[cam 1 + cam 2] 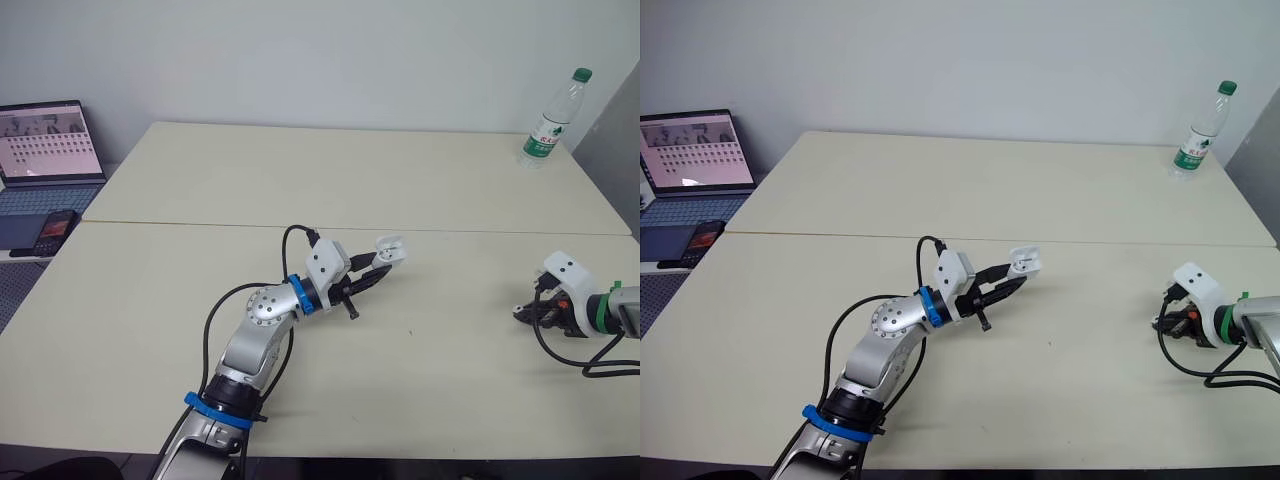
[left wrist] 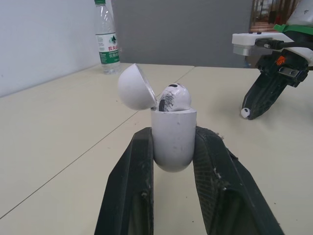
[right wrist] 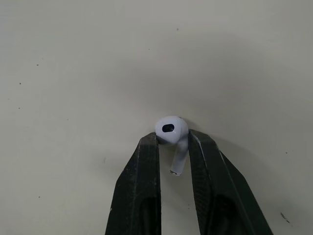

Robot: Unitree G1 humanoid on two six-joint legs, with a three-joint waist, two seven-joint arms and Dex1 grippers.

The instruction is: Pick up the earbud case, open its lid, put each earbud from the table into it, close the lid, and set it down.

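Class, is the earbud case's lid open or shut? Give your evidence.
Open. The lid is swung back off the earbud case in the left gripper, exposing one earbud seated inside.

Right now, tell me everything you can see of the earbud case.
The earbud case is small, white, glossy plastic with a rounded body. Its hinged lid is swung open to one side. One earbud sits in it, its head poking above the rim. The left gripper pinches the body between its two black fingers, holding it roughly upright over the middle of the table.
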